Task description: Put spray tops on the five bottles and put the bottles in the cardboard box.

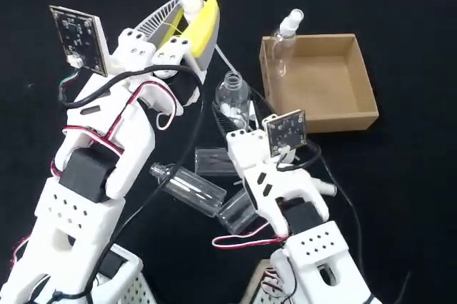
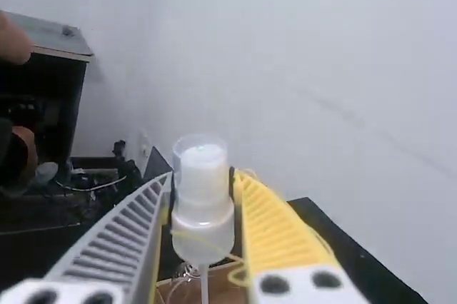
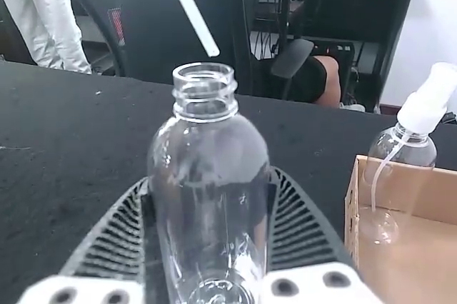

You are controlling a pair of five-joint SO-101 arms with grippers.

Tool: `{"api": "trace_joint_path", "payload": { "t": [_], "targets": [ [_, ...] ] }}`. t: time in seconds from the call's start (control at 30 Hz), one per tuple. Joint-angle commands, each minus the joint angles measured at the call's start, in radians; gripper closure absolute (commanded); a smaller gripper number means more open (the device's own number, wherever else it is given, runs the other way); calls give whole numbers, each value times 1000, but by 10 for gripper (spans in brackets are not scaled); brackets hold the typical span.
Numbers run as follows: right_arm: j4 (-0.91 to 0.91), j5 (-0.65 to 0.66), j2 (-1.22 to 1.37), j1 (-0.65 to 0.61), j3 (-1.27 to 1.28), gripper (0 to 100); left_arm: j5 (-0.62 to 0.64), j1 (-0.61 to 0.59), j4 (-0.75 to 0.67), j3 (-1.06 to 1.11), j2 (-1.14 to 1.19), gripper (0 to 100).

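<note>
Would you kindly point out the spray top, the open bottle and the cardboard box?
spray top (image 2: 202, 208), left wrist view, its white collar.
open bottle (image 3: 207, 175), right wrist view, its clear body.
cardboard box (image 1: 328, 83), high view, its bare floor.

Bright, even light surrounds my right gripper (image 3: 207, 184), with pale glints on the clear bottle (image 3: 207, 140) it holds and only faint shadow beneath.
</note>
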Motion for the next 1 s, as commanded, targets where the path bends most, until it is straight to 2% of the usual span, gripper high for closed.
{"api": "trace_joint_path", "payload": {
  "t": [0.0, 0.1, 0.23, 0.33, 0.8, 0.97],
  "targets": [
    [-3, 3, -25, -8, -13, 987, 2, 1, -25, -16, 3, 971],
    [-3, 3, -25, -8, -13, 987, -5, -8, -21, -15, 5, 971],
    [-3, 3, -25, -8, -13, 987, -123, 10, -17, -8, 6, 971],
    [-3, 3, -25, -8, -15, 987, -158, 47, -15, -4, 6, 971],
    [-2, 3, -25, -8, -15, 987, -160, 62, -2, 18, 11, 971],
    [-3, 3, -25, -8, -15, 987, -153, 62, 48, -45, 115, 971]
  ]
}}
